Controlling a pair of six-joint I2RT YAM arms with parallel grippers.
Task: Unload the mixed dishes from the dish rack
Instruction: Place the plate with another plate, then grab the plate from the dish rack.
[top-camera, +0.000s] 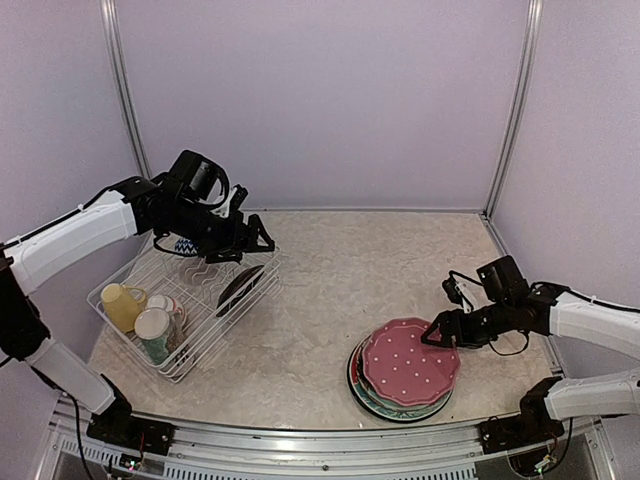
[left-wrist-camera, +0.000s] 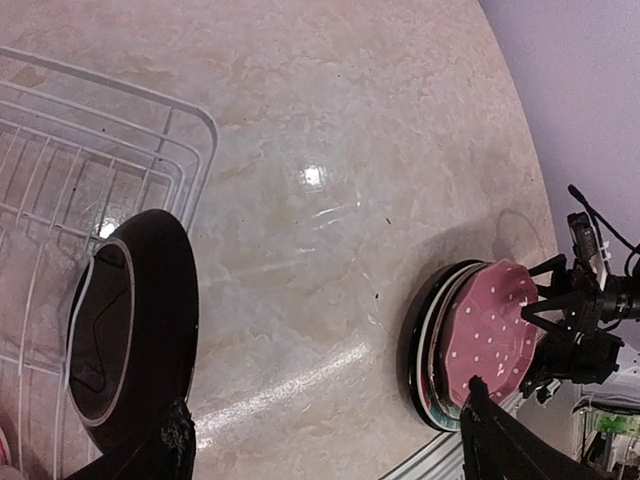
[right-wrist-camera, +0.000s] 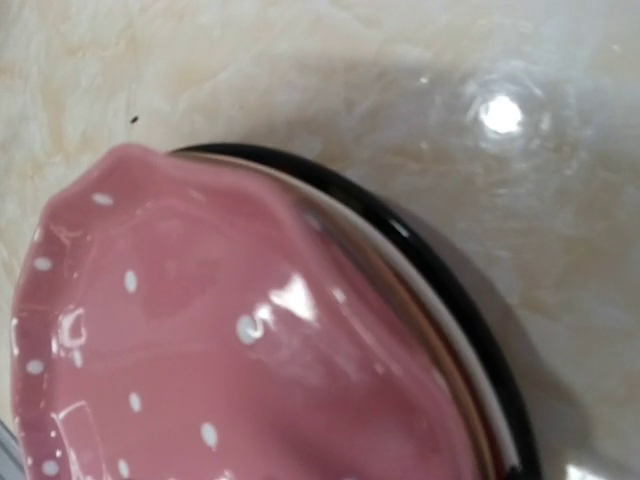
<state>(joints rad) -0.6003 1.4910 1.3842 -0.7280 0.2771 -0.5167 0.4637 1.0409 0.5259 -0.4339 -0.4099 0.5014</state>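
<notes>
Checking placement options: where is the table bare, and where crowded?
Bare table lies between the dish rack and the plate stack, and along the back wall. Crowded: the rack's near end, holding the yellow mug and cream mug, and the stack's right rim by the right end effector.

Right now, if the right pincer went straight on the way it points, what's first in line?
The pink polka-dot plate topping the stack: it dominates the wrist view, and from above the right pincer sits at its rim. Whether they touch is unclear.
</notes>
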